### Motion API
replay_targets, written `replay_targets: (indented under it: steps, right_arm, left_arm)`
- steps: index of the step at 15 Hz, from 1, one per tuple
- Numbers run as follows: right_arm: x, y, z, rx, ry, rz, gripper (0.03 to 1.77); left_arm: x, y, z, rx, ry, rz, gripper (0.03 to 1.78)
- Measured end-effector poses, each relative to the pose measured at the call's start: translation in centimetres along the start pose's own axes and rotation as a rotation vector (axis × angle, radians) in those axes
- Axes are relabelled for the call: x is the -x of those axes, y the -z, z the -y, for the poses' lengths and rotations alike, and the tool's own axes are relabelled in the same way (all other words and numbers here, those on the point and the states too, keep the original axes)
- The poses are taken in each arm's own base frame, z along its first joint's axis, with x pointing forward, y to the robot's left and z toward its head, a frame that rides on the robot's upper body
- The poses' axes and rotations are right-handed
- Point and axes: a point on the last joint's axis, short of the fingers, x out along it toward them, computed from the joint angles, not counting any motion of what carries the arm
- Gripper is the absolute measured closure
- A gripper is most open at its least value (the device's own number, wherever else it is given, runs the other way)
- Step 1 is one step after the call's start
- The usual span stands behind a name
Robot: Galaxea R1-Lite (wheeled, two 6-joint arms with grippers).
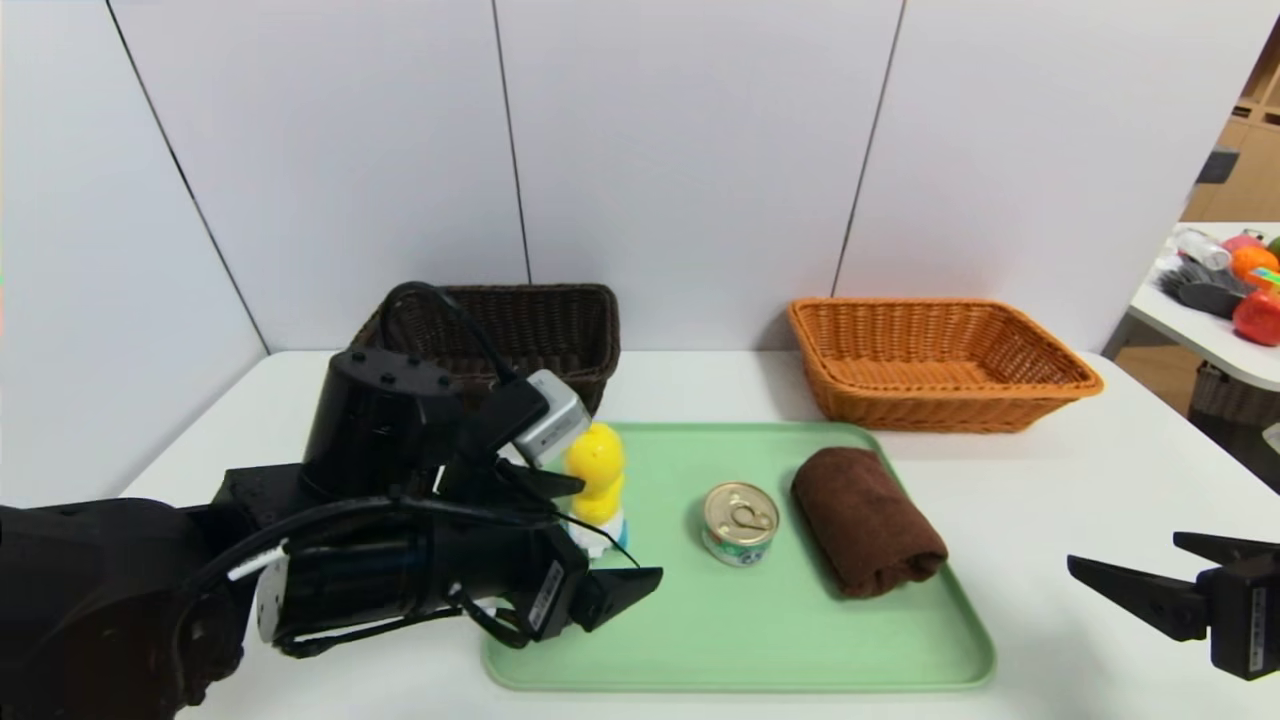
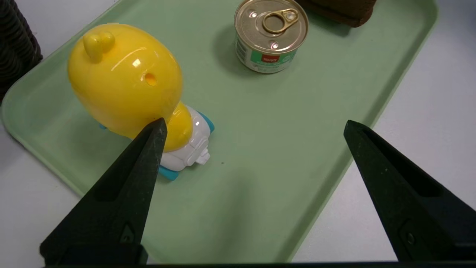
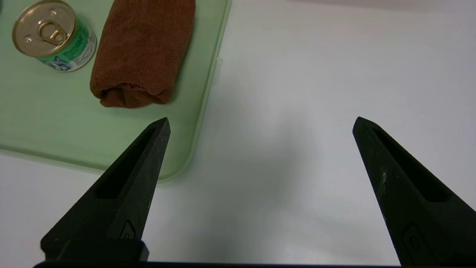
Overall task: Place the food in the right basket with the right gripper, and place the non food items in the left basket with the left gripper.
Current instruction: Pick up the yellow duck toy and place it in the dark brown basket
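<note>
Nearest the head camera, the left arm reached across the near left corner of the green tray [image 1: 760, 650], and the left gripper [image 2: 254, 128] hung over that corner with its jaws spread to full width and nothing between them. One of its fingers [image 2: 126, 186] stood just beside the yellow duck toy [image 1: 597, 485], though contact could not be confirmed. At the near right edge of the scene, the right gripper [image 3: 260, 124] was positioned over the bare white table [image 1: 1080, 520] beside the tray's right rim, its jaws likewise fully apart and empty. On the tray, the duck toy stood upright on its white base with blue wheels at the left side. The tin can [image 1: 740, 522], with its gold pull-tab lid and green-and-white label, stood upright near the tray's centre, apart from the toy. The rolled brown towel [image 1: 868, 520] lay just to the right of the can, close to it, with one end toward the robot. Beyond the tray, against the white wall panels, the dark brown wicker basket [image 1: 545, 325] stood at the left, partly hidden by the left arm, and the orange-tan wicker basket [image 1: 935, 360] stood at the right. Both baskets were well apart from each other, and no contents showed in either.
</note>
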Motion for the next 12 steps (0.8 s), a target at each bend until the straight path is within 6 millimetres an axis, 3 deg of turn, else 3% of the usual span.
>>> replay_targets:
  steps: [5,12]
  right_arm:
    - [-0.2,0.0,0.0,-0.003,0.004,-0.008,0.1]
    - [-0.2,0.3,0.1,-0.007,0.007,-0.014,0.1]
  left_arm:
    - [-0.6,1.0,0.0,0.005,-0.12,0.011,0.12]
    - [0.5,1.8,0.6,-0.002,-0.159,0.005,0.12]
